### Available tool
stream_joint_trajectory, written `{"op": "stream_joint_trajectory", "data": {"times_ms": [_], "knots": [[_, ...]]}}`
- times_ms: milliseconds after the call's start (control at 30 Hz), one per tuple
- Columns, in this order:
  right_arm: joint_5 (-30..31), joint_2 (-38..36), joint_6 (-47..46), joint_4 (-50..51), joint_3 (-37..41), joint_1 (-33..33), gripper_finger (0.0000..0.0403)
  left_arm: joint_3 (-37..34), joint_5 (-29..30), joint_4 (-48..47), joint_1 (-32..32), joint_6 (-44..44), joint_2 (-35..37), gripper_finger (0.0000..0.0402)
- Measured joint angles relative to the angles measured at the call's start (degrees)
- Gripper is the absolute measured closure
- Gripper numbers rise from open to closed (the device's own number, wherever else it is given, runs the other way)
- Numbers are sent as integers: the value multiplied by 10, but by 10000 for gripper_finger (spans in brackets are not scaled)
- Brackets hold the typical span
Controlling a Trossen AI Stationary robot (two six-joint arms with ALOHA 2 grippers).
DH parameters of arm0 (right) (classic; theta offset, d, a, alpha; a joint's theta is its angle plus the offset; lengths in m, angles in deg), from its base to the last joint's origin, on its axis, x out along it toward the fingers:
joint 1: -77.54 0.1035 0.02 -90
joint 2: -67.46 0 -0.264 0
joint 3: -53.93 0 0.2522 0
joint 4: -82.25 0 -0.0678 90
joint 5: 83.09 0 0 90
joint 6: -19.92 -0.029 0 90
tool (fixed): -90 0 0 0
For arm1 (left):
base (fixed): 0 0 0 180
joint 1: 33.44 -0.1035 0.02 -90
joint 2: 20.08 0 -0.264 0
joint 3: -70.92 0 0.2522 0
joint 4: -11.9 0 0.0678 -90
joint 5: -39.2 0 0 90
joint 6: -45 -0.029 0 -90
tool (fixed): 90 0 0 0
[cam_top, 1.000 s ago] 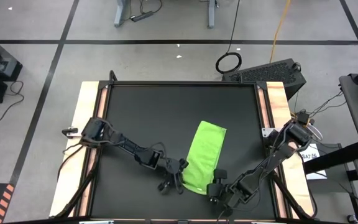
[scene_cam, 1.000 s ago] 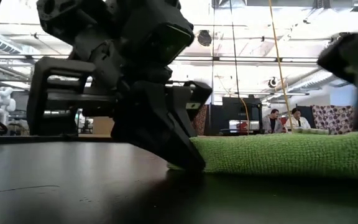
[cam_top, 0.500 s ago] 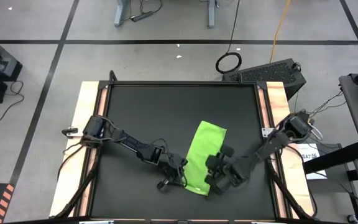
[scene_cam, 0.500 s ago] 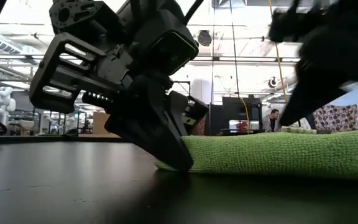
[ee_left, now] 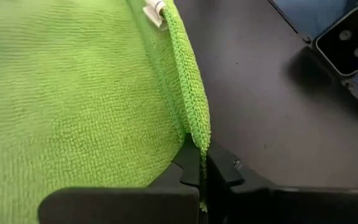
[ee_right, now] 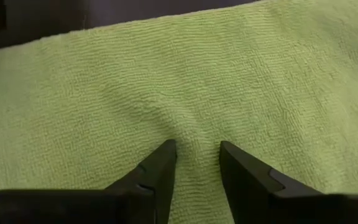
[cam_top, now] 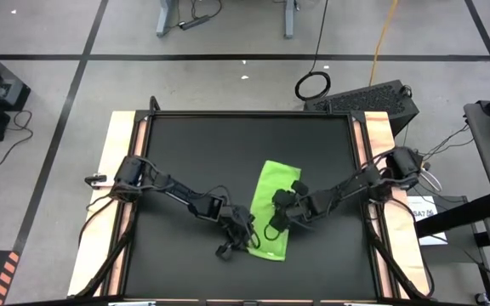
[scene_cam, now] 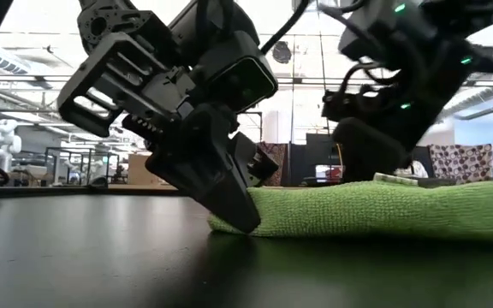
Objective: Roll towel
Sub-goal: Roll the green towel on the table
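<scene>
The lime-green towel [cam_top: 276, 204] lies flat on the black table top [cam_top: 185, 153] as a long strip running from far to near. It fills most of the left wrist view [ee_left: 73, 81] and the right wrist view [ee_right: 179, 74]. My left gripper [cam_top: 247, 240] is shut on the towel's left edge near its near end. My right gripper [cam_top: 280, 211] reaches in from the right over the middle of the strip, its fingers open a little and their tips down on the cloth [ee_right: 194, 152]. My left gripper pinches the towel's hemmed left edge [ee_left: 197, 134] between its two fingers, close to the near corner. It comes slanting down from the table's left [scene_cam: 234, 214]. The edge is raised slightly at the fingers while the rest of the towel lies on the table. My right gripper touches the towel's top face [ee_right: 194, 134] about midway along the strip. Both fingertips [ee_right: 165, 152] rest on it, slanting down from the right. A narrow gap shows between them, with a faint pucker of cloth ahead. The towel stays flat on the table.
Wooden strips [cam_top: 124, 170] border the black top on the left and right. My right arm's small wrist camera is above the table near the left gripper. Bare black surface lies to the far side and left of the towel.
My right gripper has swung from beside the towel's near right corner toward the far left and down, onto the middle of the strip. My left gripper has rolled about its own axis and kept hold of the edge. The towel's near end has shifted slightly.
</scene>
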Motion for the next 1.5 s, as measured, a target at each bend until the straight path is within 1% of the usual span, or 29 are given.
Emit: {"op": "stream_joint_trajectory", "data": {"times_ms": [133,333,533,667,733,800,900,1033,1067,1233,1300,1333,1400,1500], "knots": [[-26,1,69,-40,4,-45,292,0,-4,-22,-14,32,1,401],[-66,2,157,-87,5,-109,301,0,-4,-25,-32,88,3,401],[-117,3,230,-121,5,-164,303,-2,11,-60,-54,119,20,401],[-141,3,263,-138,5,-196,303,-9,17,-73,-68,119,36,401],[-163,3,280,-150,5,-211,303,-9,18,-78,-73,109,42,401],[-183,3,289,-159,5,-228,303,-9,19,-90,-79,98,46,401],[-199,3,299,-175,5,-249,303,-9,21,-121,-92,87,55,401],[-240,3,309,-191,4,-279,303,-8,23,-158,-107,72,64,401],[-241,3,310,-191,4,-284,303,-8,21,-159,-111,73,65,401],[-245,3,340,-200,3,-302,303,-8,-1,-159,-126,73,65,396],[-277,-6,352,-195,4,-302,303,-8,-4,-159,-127,73,65,395],[-293,-13,356,-193,3,-297,303,-8,-6,-158,-127,73,65,395],[-302,-30,358,-174,3,-279,303,-8,-20,-157,-126,74,64,394],[-278,-57,366,-128,3,-237,303,-8,-31,-158,-121,86,64,393]]}}
